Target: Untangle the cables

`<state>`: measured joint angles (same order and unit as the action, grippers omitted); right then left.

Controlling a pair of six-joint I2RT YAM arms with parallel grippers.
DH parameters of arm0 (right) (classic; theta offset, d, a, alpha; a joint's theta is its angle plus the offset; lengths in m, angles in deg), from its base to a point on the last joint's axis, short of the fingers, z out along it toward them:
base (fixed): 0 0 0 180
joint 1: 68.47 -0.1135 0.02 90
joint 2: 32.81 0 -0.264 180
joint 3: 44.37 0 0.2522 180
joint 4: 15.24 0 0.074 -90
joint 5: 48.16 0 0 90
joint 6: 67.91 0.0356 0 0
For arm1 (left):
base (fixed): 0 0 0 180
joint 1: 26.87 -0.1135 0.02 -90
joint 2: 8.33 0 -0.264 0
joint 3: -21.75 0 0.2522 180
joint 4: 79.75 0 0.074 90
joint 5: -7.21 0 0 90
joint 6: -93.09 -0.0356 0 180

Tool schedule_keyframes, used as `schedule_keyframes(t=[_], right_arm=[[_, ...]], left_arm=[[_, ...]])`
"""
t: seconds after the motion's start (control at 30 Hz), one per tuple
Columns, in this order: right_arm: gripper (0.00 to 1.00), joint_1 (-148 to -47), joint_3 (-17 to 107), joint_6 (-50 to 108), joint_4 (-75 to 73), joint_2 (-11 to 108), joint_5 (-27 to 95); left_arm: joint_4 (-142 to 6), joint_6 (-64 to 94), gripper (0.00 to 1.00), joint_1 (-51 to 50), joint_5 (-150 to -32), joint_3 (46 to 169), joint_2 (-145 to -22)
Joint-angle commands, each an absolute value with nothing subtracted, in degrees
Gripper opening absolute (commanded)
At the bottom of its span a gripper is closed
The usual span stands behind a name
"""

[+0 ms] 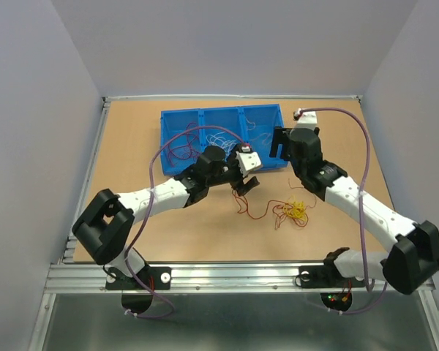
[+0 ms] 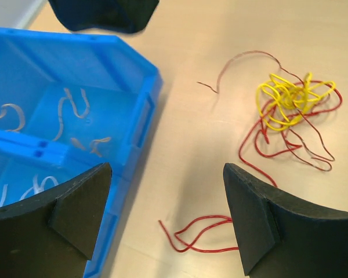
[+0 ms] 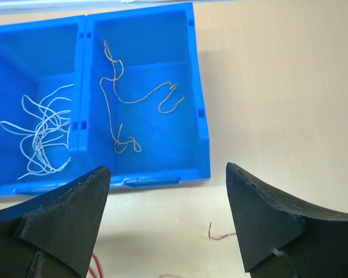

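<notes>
A small tangle of yellow and red wires (image 1: 295, 213) lies on the table right of centre; in the left wrist view the tangle (image 2: 293, 110) is at upper right. A red wire (image 2: 200, 233) from the tangle lies between the left fingers, also seen from above (image 1: 247, 207). My left gripper (image 1: 245, 184) is open and empty well above that red wire, by the blue bin's front edge. My right gripper (image 1: 281, 143) is open and empty at the bin's right end; a red wire end (image 3: 220, 234) shows below it.
The blue three-compartment bin (image 1: 177, 119) stands at the back; it holds red wires at left, white wires (image 3: 40, 133) in the middle and pale tan wires (image 3: 127, 98) at right. Purple arm cables (image 1: 363, 153) loop above the table. Walls enclose three sides.
</notes>
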<state>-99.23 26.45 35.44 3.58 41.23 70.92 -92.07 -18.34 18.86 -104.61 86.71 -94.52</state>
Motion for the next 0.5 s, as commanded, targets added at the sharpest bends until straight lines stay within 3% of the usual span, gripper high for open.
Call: schedule_keyframes(t=[0.0,0.47], right_arm=[[0.86,-99.1,21.3,37.8,1.4,32.5,70.3],[0.88,-99.1,13.7,40.0,1.4,14.0,69.7]], left_arm=[[-88.7,-20.3,0.89,21.1,-105.8,91.0,-97.5],[-83.0,-21.6,0.86,27.6,-103.8,100.9,-112.2]])
